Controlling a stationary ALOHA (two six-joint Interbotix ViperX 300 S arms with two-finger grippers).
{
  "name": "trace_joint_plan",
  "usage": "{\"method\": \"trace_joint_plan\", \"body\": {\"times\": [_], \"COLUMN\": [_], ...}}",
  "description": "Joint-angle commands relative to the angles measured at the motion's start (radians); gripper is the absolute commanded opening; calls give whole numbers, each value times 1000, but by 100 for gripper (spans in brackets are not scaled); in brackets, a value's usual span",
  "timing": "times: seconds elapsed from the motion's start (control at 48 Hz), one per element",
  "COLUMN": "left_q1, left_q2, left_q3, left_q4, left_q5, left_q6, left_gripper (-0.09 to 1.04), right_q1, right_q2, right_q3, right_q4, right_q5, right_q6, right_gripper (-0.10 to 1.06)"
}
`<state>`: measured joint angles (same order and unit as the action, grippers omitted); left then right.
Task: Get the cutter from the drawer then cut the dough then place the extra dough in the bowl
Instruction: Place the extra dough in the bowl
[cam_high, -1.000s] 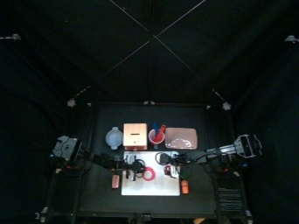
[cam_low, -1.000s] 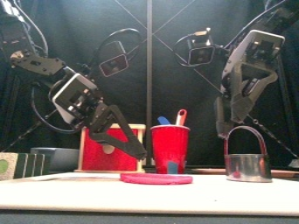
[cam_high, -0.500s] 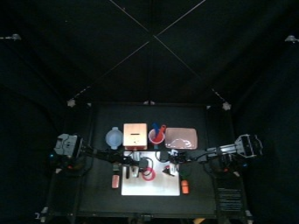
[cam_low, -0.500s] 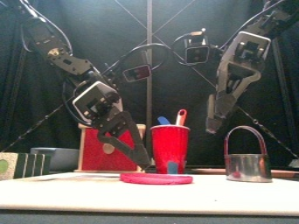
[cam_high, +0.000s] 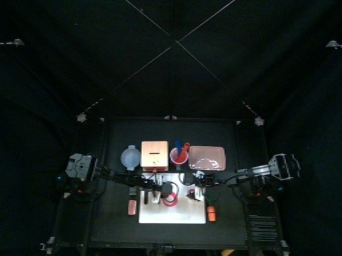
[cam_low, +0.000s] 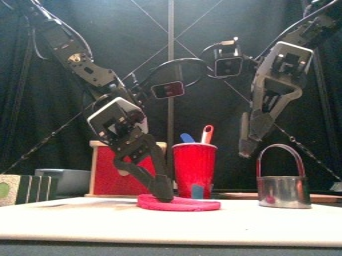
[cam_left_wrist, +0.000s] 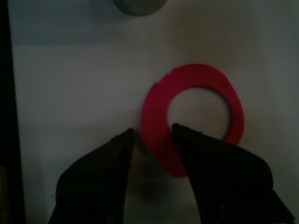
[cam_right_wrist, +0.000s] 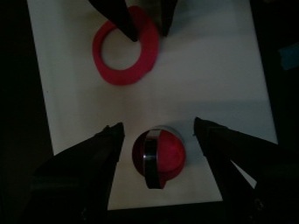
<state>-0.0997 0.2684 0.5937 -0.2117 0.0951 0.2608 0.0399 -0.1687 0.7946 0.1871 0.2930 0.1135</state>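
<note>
- We found the left end effector lowered onto the dough ring. It was released, with one jaw on either side of the ring's near band.
- We found the right end effector hanging above the cutter. It was released, jaws wide apart and clear of the wire handle.
- The dough ring lay flat on the white cutting board at the front of the bench.
- The cutter stood upright on the board, to the right of the ring and apart from it. We saw red dough inside its rim.
- The blue-grey bowl stood at the back left, beside the wooden box.
- The red cup stood behind the ring.
</note>
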Motion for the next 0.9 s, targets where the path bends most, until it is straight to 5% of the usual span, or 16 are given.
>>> {"method": "trace_joint_plan", "body": {"times": [0.021,0.271,0.583,0.896], "left_q1": [-2,-2,6,87], "left_q2": [6,18,-94,-347], "left_q3": [-17,-25,-14,144], "left_q4": [0,-2,2,2], "left_q5": [52,81,46,-138], "left_q6": [0,-2,-2,0], "left_gripper": [74,55,54,54], "right_q1": [-5,-5,-5,-5], "right_q2": [-31,-31,-31,-29], "right_q3": [-9,-9,-8,5], "right_q4": [3,5,5,14], "right_q5": [-8,-8,-8,-8], "right_q6": [-3,-3,-3,-3], "right_gripper": [95,95,95,95]}}
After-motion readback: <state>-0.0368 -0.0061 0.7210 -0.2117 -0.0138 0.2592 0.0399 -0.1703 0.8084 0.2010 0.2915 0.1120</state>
